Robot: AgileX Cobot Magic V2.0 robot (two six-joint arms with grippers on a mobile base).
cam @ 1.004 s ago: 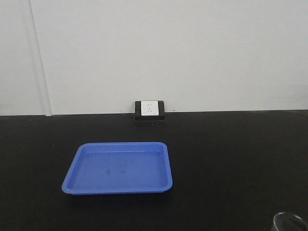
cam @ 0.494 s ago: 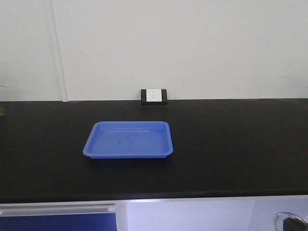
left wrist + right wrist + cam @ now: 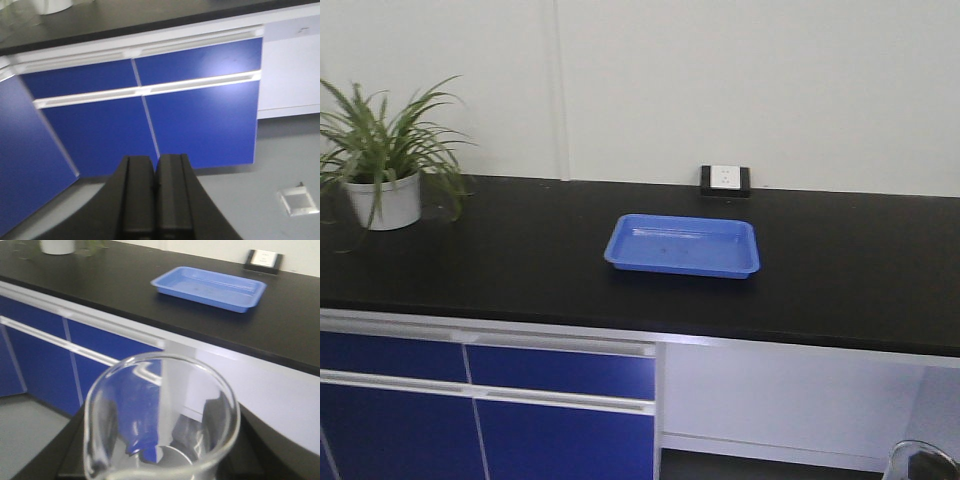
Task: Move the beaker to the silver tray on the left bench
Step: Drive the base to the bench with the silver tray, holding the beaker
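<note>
The beaker (image 3: pixel 125 405), small and of clear glass, fills the lower half of the right wrist view. My right gripper (image 3: pixel 161 450) is shut on it, with a dark finger pressed to each side of the glass. In the front view only its rim (image 3: pixel 922 462) shows, at the bottom right corner, off the bench. My left gripper (image 3: pixel 155 160) is shut with nothing in it and points at the blue cabinet doors (image 3: pixel 150 115). The silver tray is out of view.
A blue tray (image 3: pixel 683 245) lies on the black bench (image 3: pixel 500 260), with a wall socket (image 3: pixel 725 179) behind it. A potted plant (image 3: pixel 382 150) stands at the bench's left end. Blue cabinet fronts (image 3: pixel 490 400) run below. A small square plate (image 3: pixel 298 201) lies on the floor.
The front view has pulled back from the bench and swung left. The blue tray now looks smaller and further right; the plant and cabinets came into view. The beaker stays at the bottom right.
</note>
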